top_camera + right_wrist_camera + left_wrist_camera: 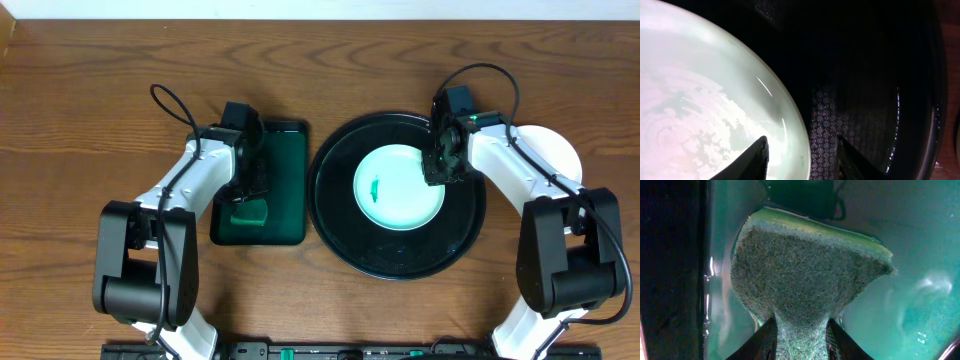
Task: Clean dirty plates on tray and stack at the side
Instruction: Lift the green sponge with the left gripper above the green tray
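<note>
A pale-mint plate point(400, 190) with a small green smear point(375, 188) lies in the middle of the round black tray point(400, 262). My right gripper point(438, 168) is low over the plate's right rim. In the right wrist view it point(802, 142) is open and straddles the rim: one finger is over the plate point(700, 100), the other over the tray point(865, 75). My left gripper point(247, 196) is down in the green rectangular tray point(285, 160). It point(800, 327) is shut on a green scouring sponge point(805, 265), squeezing it to a narrow waist.
A white plate point(556, 150) lies on the wooden table to the right of the black tray, partly under my right arm. The green tray looks wet in the left wrist view. Both arm bases stand at the table's near edge.
</note>
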Robot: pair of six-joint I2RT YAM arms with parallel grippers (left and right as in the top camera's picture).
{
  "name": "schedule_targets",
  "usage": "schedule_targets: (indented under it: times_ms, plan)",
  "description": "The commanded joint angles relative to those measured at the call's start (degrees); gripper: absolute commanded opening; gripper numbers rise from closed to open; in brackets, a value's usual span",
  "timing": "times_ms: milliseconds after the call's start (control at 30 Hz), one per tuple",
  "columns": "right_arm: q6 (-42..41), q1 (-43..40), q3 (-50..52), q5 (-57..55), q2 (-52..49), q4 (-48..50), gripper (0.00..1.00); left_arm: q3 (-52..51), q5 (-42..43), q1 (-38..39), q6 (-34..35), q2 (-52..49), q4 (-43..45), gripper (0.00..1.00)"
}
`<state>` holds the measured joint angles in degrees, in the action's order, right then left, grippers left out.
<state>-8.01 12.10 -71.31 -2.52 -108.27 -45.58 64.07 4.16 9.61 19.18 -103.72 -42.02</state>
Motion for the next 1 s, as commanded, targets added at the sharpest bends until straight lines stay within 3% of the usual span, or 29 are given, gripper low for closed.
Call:
schedule_targets:
  times_ms: [0,233,300,400,567,967]
  plan:
    - [0.33,-0.44,1.73,0.00,0.33,1.09,0.35,-0.11,-0.09,0.13,-0.48,-1.42,-0.31,0.33]
    - [0.31,-0.42,3.80,1.75,0.33,1.73,0.26,-0.11,-0.09,0.13,-0.48,-1.42,-0.24,0.33]
    - [0.31,-0.42,4.52,1.81,0.35,2.93,0.20,-0.11,-0.09,0.13,-0.48,-1.42,-0.24,0.33]
    - [-0.87,-0.42,4.59,1.99,0.33,3.21,0.01,-0.11,-0.09,0.13,-0.48,-1.42,-0.24,0.32]
    - [-6.51,-0.44,4.59,2.56,0.35,4.37,0.01,-0.11,-0.09,0.13,-0.48,-1.42,-0.24,0.33]
    - [-9.73,-3.26,4.57,7.54,0.35,6.27,0.01,-0.11,-0.09,0.13,-0.48,-1.42,-0.24,0.33]
